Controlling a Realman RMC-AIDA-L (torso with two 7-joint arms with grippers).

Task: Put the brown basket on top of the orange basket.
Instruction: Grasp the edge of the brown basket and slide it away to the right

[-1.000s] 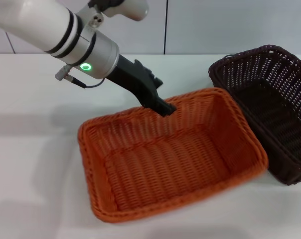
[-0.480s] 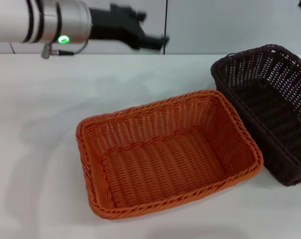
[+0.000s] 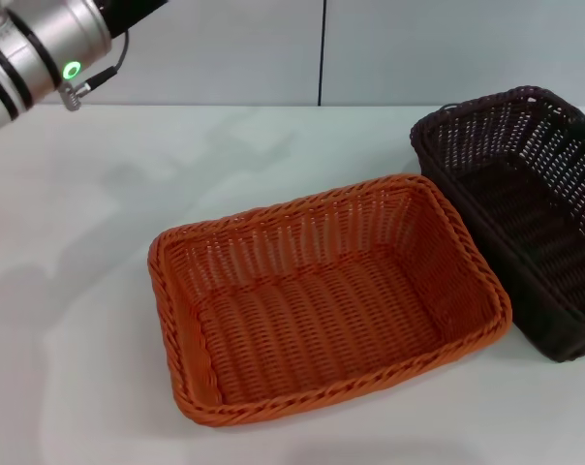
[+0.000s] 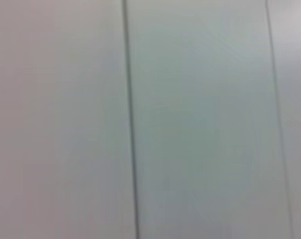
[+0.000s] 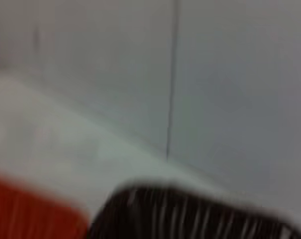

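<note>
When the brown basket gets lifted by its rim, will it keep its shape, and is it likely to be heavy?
The brown basket looks woven with open-weave sides, so it is probably light for its size. Its braided rim and upright walls suggest it holds its shape, perhaps flexing slightly. It is wide, so gripped at one edge it may tilt. It touches the orange basket.

The orange basket (image 3: 326, 310) is sitting in the middle of the worktop (image 3: 99, 242). The brown basket (image 3: 525, 213) is sitting on its right, a bit farther back, touching it, edge against edge.
</note>
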